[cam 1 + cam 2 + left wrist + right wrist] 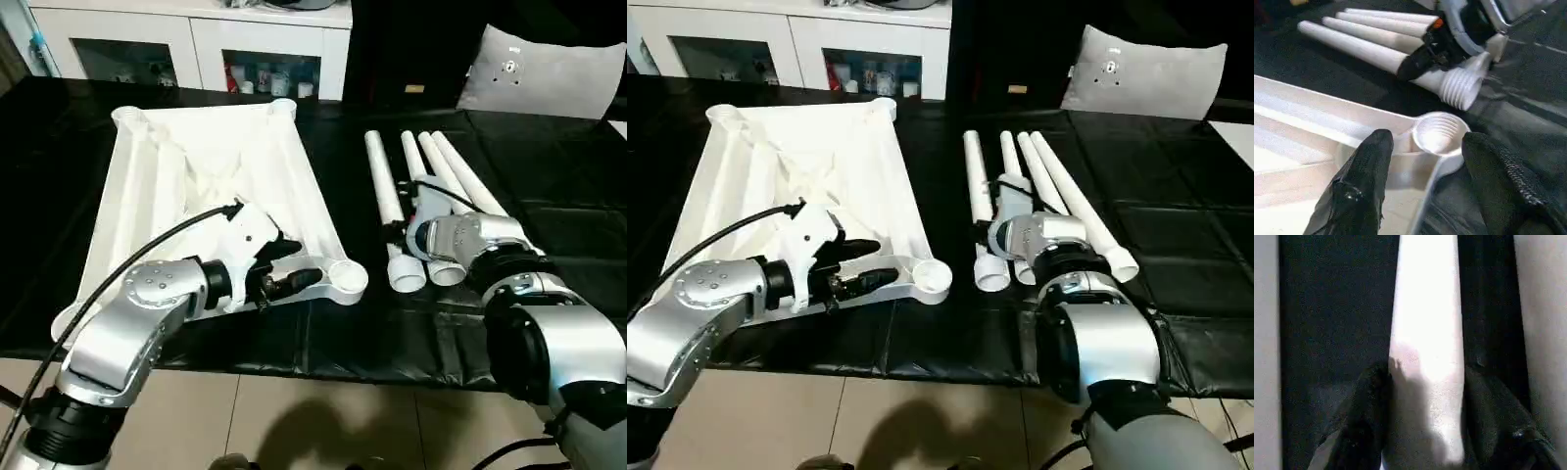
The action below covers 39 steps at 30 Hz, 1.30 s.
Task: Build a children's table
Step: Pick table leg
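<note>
Our left claw (284, 266) holds the near corner socket (1437, 133) of the upside-down table top (211, 186), keeping it steady on the black bench (549, 206). Our right claw (1422, 56) closes around one leg (1425, 333), likely to lift it. Three more legs (456, 176) wait beside it.

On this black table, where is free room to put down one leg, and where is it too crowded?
Free: the black strip between the upturned table top and the four legs, and the black surface beyond the outermost leg on the robot's right. Crowded: the near corner socket, where the left gripper and the right gripper work.
</note>
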Tool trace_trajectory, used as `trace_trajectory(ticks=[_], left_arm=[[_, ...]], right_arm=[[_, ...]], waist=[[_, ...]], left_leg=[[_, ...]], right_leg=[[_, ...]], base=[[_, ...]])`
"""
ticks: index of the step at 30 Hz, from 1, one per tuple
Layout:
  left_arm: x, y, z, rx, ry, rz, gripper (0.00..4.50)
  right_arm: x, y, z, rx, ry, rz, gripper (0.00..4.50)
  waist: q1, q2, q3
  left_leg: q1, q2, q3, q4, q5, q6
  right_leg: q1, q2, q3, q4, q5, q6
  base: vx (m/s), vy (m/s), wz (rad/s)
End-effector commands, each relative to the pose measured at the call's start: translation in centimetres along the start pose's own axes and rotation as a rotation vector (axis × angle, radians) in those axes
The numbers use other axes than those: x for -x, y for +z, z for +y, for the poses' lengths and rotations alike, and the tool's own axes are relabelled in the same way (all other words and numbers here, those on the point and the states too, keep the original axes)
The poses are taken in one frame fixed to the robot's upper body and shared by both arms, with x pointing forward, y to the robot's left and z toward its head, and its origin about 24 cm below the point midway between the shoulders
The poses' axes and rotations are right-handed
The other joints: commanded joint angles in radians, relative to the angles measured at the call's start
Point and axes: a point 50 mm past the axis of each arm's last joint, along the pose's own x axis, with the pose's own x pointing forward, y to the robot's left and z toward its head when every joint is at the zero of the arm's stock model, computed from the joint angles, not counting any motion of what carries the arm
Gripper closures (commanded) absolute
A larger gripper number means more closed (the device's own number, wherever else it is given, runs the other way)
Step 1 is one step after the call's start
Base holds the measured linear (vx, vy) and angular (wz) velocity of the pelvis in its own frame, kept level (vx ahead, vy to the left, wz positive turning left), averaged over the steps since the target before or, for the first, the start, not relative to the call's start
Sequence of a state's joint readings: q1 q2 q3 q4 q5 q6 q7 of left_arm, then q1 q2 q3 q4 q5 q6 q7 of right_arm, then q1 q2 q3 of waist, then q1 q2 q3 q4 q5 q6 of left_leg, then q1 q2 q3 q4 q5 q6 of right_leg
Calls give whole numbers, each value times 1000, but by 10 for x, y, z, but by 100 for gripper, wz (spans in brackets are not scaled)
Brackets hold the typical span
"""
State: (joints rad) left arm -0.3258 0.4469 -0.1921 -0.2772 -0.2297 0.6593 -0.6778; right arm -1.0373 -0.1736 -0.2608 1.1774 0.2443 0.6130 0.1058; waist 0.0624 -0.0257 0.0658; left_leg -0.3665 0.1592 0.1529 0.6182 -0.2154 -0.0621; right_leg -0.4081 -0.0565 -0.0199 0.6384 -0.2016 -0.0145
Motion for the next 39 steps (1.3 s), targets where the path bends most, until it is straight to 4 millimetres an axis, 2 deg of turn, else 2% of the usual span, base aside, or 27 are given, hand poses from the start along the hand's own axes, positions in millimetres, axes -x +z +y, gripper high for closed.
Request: trace_trajectory(ticks=[1,2,3,4,5,6,8,9,10,11,14,15,16,17,18,19,20,24,25,26,28,30,33,39], left_arm=[[-1,6,10,-25,83,-18,185],[-1,5,12,-20,103,-13,185],[-2,4,18,-31,161,4,185],[-3,5,23,-36,210,8,185],[-3,5,26,-37,247,8,156],[-4,12,34,-32,329,-38,149],[-5,17,37,-18,359,-79,144],[-6,21,37,-20,352,-116,130],[-6,24,37,-23,348,-137,130],[-8,29,36,-13,350,-178,107],[-12,41,41,56,380,-243,98],[-14,46,43,87,389,-262,83],[-16,50,45,139,383,-289,69],[-18,53,46,179,379,-311,65],[-20,57,46,238,327,-363,66],[-21,62,44,290,273,-416,64],[-22,67,43,331,233,-456,52],[-26,77,37,443,125,-526,24],[-29,83,29,492,30,-557,18],[-29,83,29,492,30,-557,9],[-32,92,18,538,-91,-579,3],[-33,94,14,546,-129,-585,0],[-35,98,10,563,-178,-594,0],[-37,102,6,576,-221,-599,0]], right_arm=[[5,20,7,-45,73,-171,263],[7,25,9,-63,95,-222,263],[9,30,11,-87,131,-256,263],[11,34,13,-105,158,-280,263],[13,37,15,-119,179,-299,263],[20,43,17,-134,253,-348,263],[26,46,19,-141,324,-380,263],[31,46,21,-143,405,-404,263],[34,46,23,-144,450,-419,263],[39,45,24,-143,524,-438,264],[51,36,24,-109,684,-492,264],[56,31,23,-97,743,-511,264],[61,26,22,-94,800,-521,264],[65,23,22,-94,840,-527,264],[70,19,21,-108,896,-534,264],[76,15,20,-118,954,-544,264],[80,12,19,-123,1004,-553,264],[93,3,19,-122,1115,-557,264],[98,-1,19,-109,1157,-557,264],[98,-1,19,-109,1157,-557,264],[105,-6,21,-98,1206,-555,264],[106,-7,22,-93,1199,-551,264],[109,-10,25,-70,1209,-535,264],[114,-16,31,-4,1229,-515,264]], waist=[[6,4,-75],[7,2,-78],[5,1,-79],[7,3,-81],[4,1,-79],[7,7,-78],[10,8,-81],[12,5,-80],[15,9,-80],[18,8,-80],[30,6,-82],[35,4,-82],[36,-7,-80],[42,-3,-80],[43,-4,-81],[44,-7,-76],[48,-6,-77],[48,-9,-75],[48,-10,-75],[52,-8,-75],[51,-9,-74],[51,-7,-73],[52,-9,-71],[53,-7,-72]], left_leg=[[-1,46,1,-68,-32,10],[1,47,2,-65,-20,17],[-2,44,2,-64,-2,29],[-2,43,1,-63,10,40],[-4,41,3,-63,5,46],[-3,41,1,-63,-4,50],[-1,45,-1,-63,-3,50],[-1,45,0,-64,-9,52],[-1,44,-1,-64,-9,54],[1,47,-1,-64,-15,57],[2,50,-2,-62,0,65],[2,49,0,-62,-6,69],[2,49,2,-63,-9,73],[3,51,0,-63,-9,76],[1,50,-2,-64,-6,76],[-1,46,1,-65,-17,74],[-1,48,0,-65,-18,73],[-4,48,-3,-65,-32,79],[-3,47,-1,-65,-27,73],[-2,47,-2,-64,-26,74],[-1,48,-2,-66,-32,70],[-3,49,-4,-68,-32,65],[-3,48,-4,-69,-32,60],[-4,50,-6,-70,-21,56]], right_leg=[[62,-71,34,-53,13,-254],[63,-73,34,-50,33,-253],[64,-67,34,-48,63,-253],[64,-67,33,-45,82,-258],[64,-64,34,-49,85,-255],[63,-63,34,-50,77,-254],[65,-66,33,-49,81,-256],[64,-66,32,-51,74,-259],[65,-64,32,-51,76,-259],[64,-67,33,-53,75,-260],[64,-68,33,-50,98,-272],[64,-68,34,-51,94,-272],[65,-69,34,-56,86,-271],[65,-71,34,-54,74,-273],[65,-72,33,-56,57,-271],[67,-73,33,-62,23,-272],[67,-75,34,-61,17,-271],[63,-75,32,-67,-36,-260],[64,-75,32,-67,-53,-254],[62,-76,32,-69,-56,-254],[60,-74,31,-71,-79,-248],[59,-73,30,-74,-97,-237],[60,-73,32,-78,-111,-218],[60,-73,29,-76,-79,-213]], base=[[0,0,0],[0,0,0],[0,0,0],[0,0,0],[0,0,0],[0,0,0],[0,0,0],[0,0,0],[0,0,0],[0,0,0],[0,0,0],[0,0,0],[0,0,0],[0,0,0],[0,0,0],[0,0,0],[0,0,0],[0,0,0],[0,0,0],[0,0,0],[0,0,0],[0,0,0],[0,0,0],[0,0,0]])
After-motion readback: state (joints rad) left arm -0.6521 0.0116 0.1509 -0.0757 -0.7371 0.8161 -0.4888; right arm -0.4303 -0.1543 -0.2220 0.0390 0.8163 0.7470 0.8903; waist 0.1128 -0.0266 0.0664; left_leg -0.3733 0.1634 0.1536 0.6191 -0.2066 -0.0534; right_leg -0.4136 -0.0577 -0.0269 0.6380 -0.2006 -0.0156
